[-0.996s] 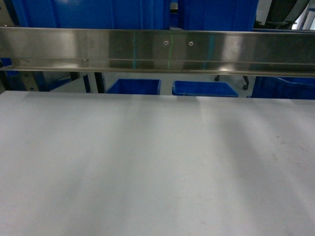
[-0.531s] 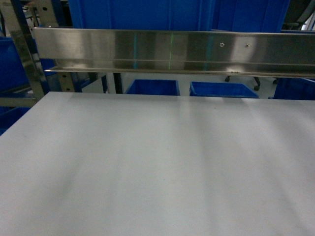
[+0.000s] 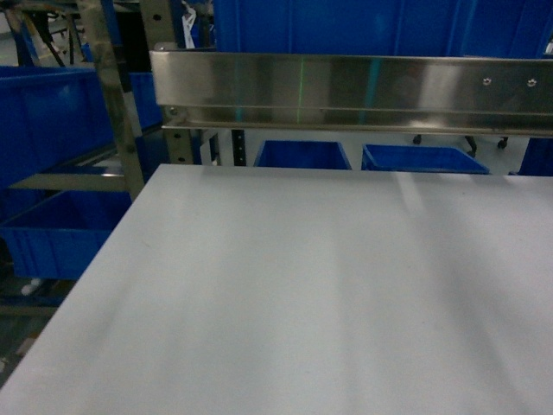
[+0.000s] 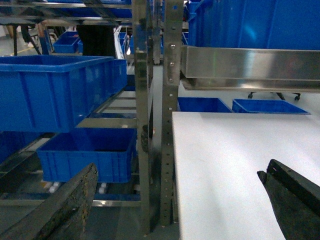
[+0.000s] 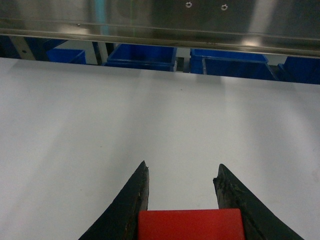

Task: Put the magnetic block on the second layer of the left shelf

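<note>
R grip [image 5: 182, 180]: clamped on red block [image 5: 191, 224], over white table [image 5: 150, 130]
L grip [image 4: 175, 200]: jaws wide, empty
target: steel rack [image 4: 142, 115] 2nd tier, far left of block, L arm nearer, R carries

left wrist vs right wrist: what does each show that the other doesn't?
Only the left wrist view: the steel rack with hole-punched uprights left of the table, a large blue bin on its rails, another blue bin on the tier below, and the left claw open and empty.

Only the right wrist view: the red magnetic block held between the fingers of the right claw.

Both: the white tabletop, the steel beam above its far edge, and blue bins on the floor beyond it.
</note>
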Available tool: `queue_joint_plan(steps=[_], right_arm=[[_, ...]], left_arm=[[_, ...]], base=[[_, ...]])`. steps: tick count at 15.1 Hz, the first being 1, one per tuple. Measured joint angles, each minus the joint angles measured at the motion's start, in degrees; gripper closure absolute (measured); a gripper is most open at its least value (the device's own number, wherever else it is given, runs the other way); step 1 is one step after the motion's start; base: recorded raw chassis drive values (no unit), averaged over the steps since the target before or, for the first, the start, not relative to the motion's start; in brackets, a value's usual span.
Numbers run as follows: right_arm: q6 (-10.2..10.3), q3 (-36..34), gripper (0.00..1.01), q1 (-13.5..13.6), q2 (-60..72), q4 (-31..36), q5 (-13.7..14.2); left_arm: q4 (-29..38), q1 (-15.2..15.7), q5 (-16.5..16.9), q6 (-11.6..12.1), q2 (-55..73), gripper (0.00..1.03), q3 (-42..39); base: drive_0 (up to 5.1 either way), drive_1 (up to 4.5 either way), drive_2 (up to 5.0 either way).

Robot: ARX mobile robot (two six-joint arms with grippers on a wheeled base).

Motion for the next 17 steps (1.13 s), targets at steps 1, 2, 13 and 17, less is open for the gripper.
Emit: queue_joint_plan(steps=[1, 2, 13, 17], right_arm=[[0.00, 0.00, 0.67, 0.00, -0.11, 0.31, -0.02], [0.00, 0.00, 0.67, 0.00, -0.17, 0.26, -0.02], [0.00, 0.00, 0.67, 0.00, -0.07, 0.07, -0.02], [0.00, 0.00, 0.67, 0.00, -0.39, 0.33, -0.02]], left_arm=[[-0.02, 0.00, -0.11, 0.00, 0.00, 0.05, 0.00], [-0.02, 0.00, 0.02, 0.00, 0.00, 0.05, 0.00], [-0.02, 0.00, 0.02, 0.00, 0.00, 0.05, 0.00], [-0.15, 0.00, 0.00, 0.00, 0.02, 0.05, 0.00]], base=[[0.0, 0.00, 0.0], [0.0, 0.00, 0.0], [-3.2, 1.51, 1.5], [-5.1, 2.38, 2.4]])
